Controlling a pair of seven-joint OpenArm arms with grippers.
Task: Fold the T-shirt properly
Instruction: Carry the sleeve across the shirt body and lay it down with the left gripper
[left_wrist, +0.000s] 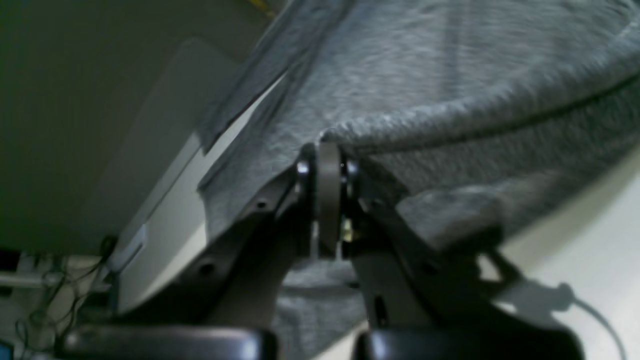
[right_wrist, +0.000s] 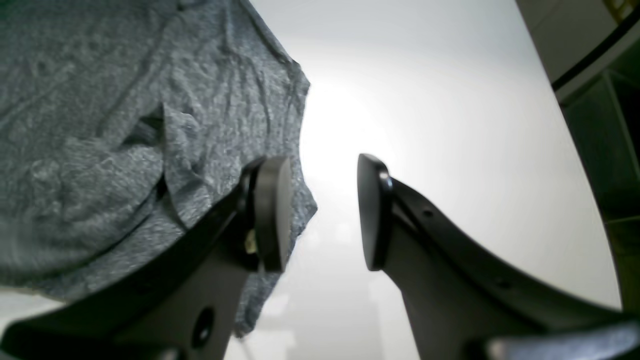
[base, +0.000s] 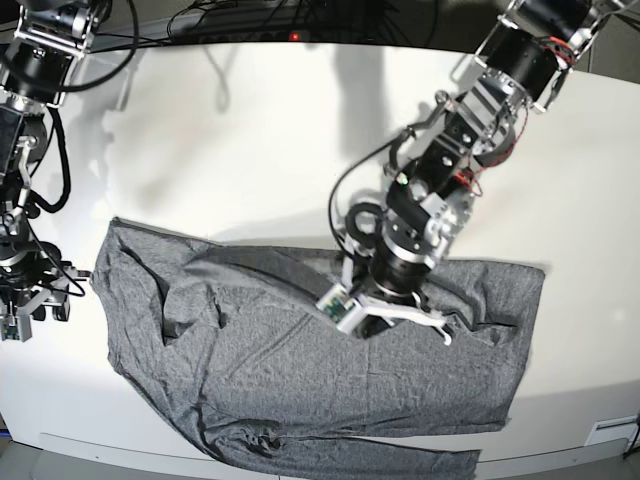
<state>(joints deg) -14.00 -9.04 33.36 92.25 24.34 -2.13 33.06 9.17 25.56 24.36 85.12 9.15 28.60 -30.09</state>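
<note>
The grey T-shirt (base: 250, 370) lies spread and wrinkled across the front half of the white table (base: 250, 130). Over the shirt's middle, my left gripper (base: 395, 315) points down into the cloth. In the left wrist view its pads are pressed together at the left gripper (left_wrist: 327, 160), pinching a hemmed fold of the T-shirt (left_wrist: 450, 75) that drapes up and away from it. At the shirt's left edge my right gripper (base: 35, 300) hovers well above the table. The right gripper (right_wrist: 322, 210) is open with nothing between its fingers, one finger over the edge of the T-shirt (right_wrist: 75, 125).
Bare white table (right_wrist: 450, 100) stretches beyond the right gripper. Cables (base: 250, 20) run along the table's back edge. The front edge of the table (base: 580, 440) lies just below the shirt's hem. A dark shelf frame (right_wrist: 615, 125) stands past the table's side.
</note>
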